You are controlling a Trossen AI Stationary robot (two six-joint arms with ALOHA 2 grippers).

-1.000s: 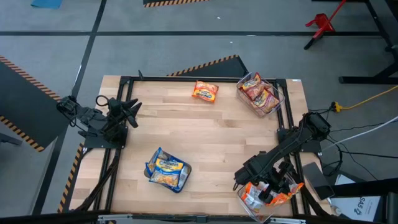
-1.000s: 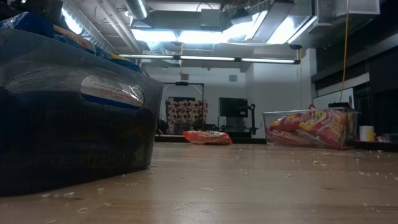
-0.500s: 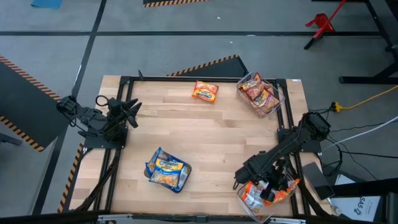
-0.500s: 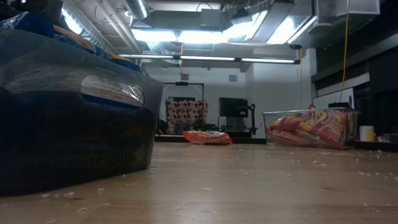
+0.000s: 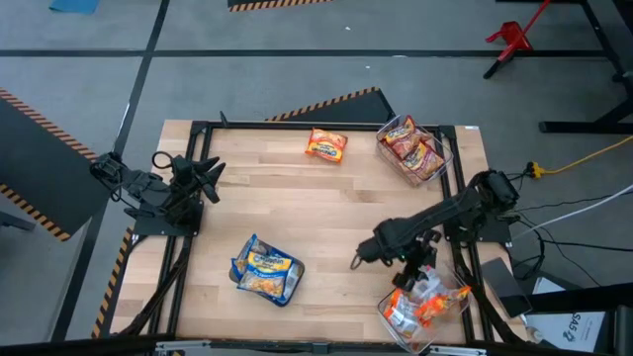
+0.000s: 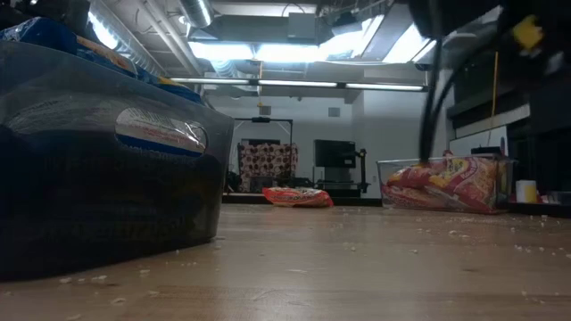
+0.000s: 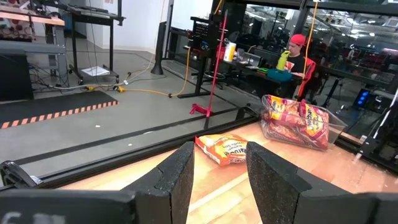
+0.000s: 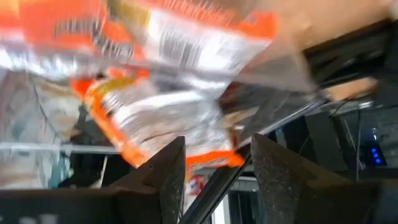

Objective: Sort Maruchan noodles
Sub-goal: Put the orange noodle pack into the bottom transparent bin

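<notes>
My right end effector (image 5: 360, 258) hangs over the near right part of the tabletop (image 5: 326, 213), its fingers (image 8: 166, 177) parted with nothing between them. Just beside it, at the near right corner, a clear bin (image 5: 423, 307) holds orange-and-silver Maruchan noodle packets (image 8: 163, 118), which fill my right wrist view.

My left end effector (image 5: 206, 174) waits at the left edge of the tabletop, fingers (image 7: 177, 175) apart and empty, pointing across the wood toward the far side.

One orange packet (image 5: 326, 145) lies alone near the far edge, also visible past my left fingers (image 7: 224, 149) and in the low view (image 6: 299, 197). To its right, a second clear bin (image 5: 413, 148) at the far right corner holds red packets (image 7: 292, 118). In the near left-centre area, a third bin (image 5: 264, 269) holds blue-and-yellow packets; in the low view its wall (image 6: 107, 169) looms dark at the left. A person in a red cap (image 7: 297, 56) sits in the room beyond the far right bin.
</notes>
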